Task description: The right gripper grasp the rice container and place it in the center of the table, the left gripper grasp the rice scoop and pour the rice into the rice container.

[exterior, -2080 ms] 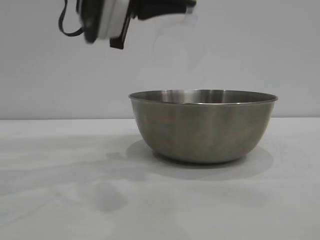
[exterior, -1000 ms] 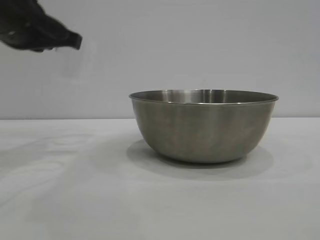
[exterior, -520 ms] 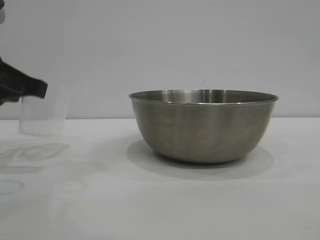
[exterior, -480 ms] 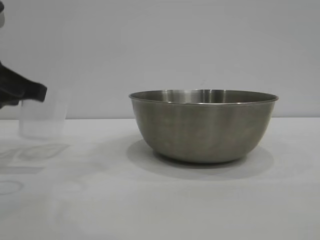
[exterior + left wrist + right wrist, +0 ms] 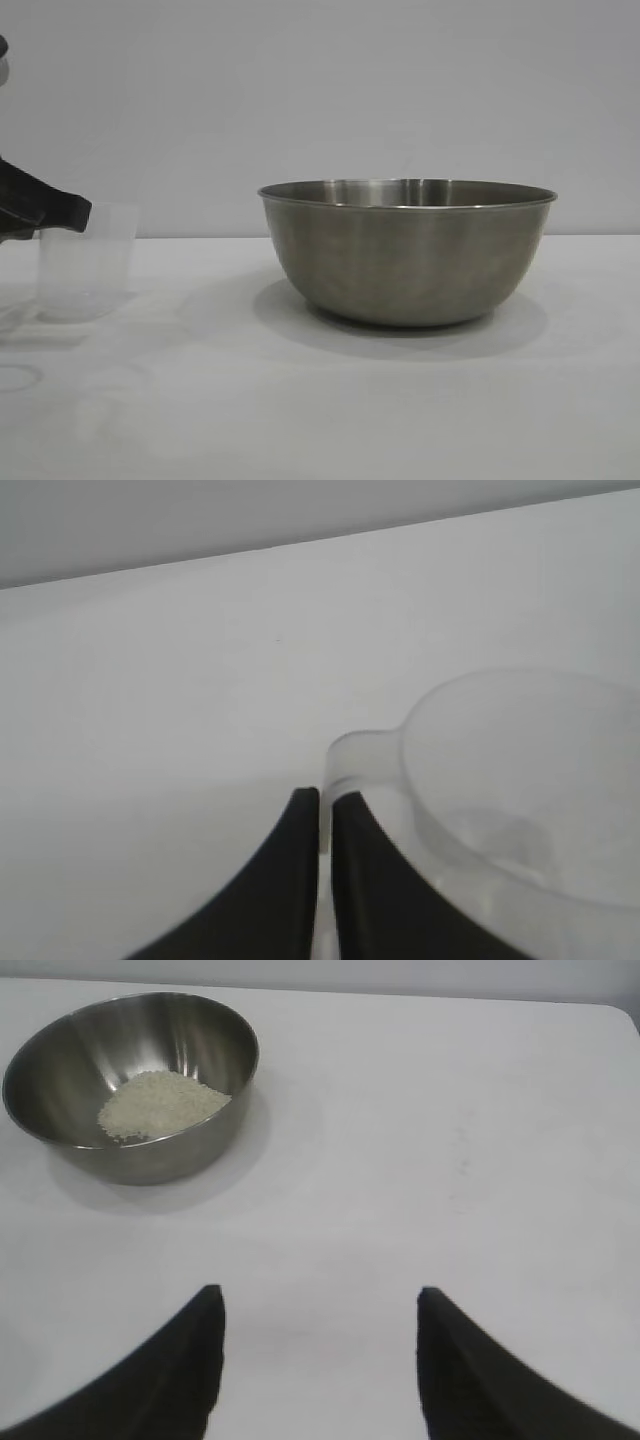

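rice container (image 5: 406,252) mid-table (image 5: 320,400), rice (image 5: 163,1103) heaped inside | rice scoop (image 5: 86,260) upright, looks empty, at table's left | left gripper (image 5: 325,805) pinches scoop handle | right gripper (image 5: 318,1305) spread, holding nothing, well apart | left: release scoop

A plain pale grey wall (image 5: 320,100) stands behind, evenly lit.

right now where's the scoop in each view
Exterior view: the scoop stands at the far left on the table, well apart from the bowl.
Left wrist view: scoop at the right, its handle pinched by the left tool.
Right wrist view: not in it.
Shared landmark: the bowl, in the exterior and right wrist views only.
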Tool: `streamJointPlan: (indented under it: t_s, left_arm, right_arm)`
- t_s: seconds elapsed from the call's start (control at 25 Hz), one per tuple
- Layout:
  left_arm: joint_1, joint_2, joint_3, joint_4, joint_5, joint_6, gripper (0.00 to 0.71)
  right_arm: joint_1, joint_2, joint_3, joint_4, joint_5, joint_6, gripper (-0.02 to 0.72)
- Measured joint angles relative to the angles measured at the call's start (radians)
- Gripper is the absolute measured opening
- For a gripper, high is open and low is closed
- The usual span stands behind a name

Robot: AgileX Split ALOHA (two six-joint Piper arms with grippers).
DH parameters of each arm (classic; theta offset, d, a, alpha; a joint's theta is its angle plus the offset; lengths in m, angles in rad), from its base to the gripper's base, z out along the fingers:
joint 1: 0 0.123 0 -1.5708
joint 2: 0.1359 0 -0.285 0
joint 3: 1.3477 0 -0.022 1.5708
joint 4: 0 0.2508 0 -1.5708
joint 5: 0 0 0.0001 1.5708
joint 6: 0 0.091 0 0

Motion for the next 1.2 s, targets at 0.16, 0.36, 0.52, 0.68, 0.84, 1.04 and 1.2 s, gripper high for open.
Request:
streamJointPlan:
  t_s: [0.16, 0.36, 0.52, 0.68, 0.84, 1.04, 1.2]
  left_arm:
    - [0.000, 0.000, 0.023, 0.002, 0.000, 0.000, 0.097]
    - [0.000, 0.000, 0.058, 0.013, 0.000, -0.004, 0.201]
    - [0.000, -0.023, 0.109, 0.052, 0.000, -0.037, 0.241]
    - [0.000, -0.166, 0.146, 0.083, 0.000, -0.028, 0.226]
    - [0.000, -0.369, 0.164, 0.126, 0.000, -0.006, 0.226]
    - [0.000, -0.663, 0.173, 0.127, 0.120, -0.015, 0.226]
    - [0.000, -0.845, 0.180, 0.125, 0.347, -0.007, 0.226]
  right_arm:
    - [0.000, 0.000, 0.000, 0.000, 0.000, 0.000, 0.396]
    - [0.000, 0.000, 0.000, 0.000, 0.000, 0.000, 0.396]
    - [0.000, 0.000, 0.000, 0.000, 0.000, 0.000, 0.396]
    - [0.000, 0.000, 0.000, 0.000, 0.000, 0.000, 0.396]
    - [0.000, 0.000, 0.000, 0.000, 0.000, 0.000, 0.396]
    - [0.000, 0.000, 0.000, 0.000, 0.000, 0.000, 0.396]
    - [0.000, 0.000, 0.000, 0.000, 0.000, 0.000, 0.396]
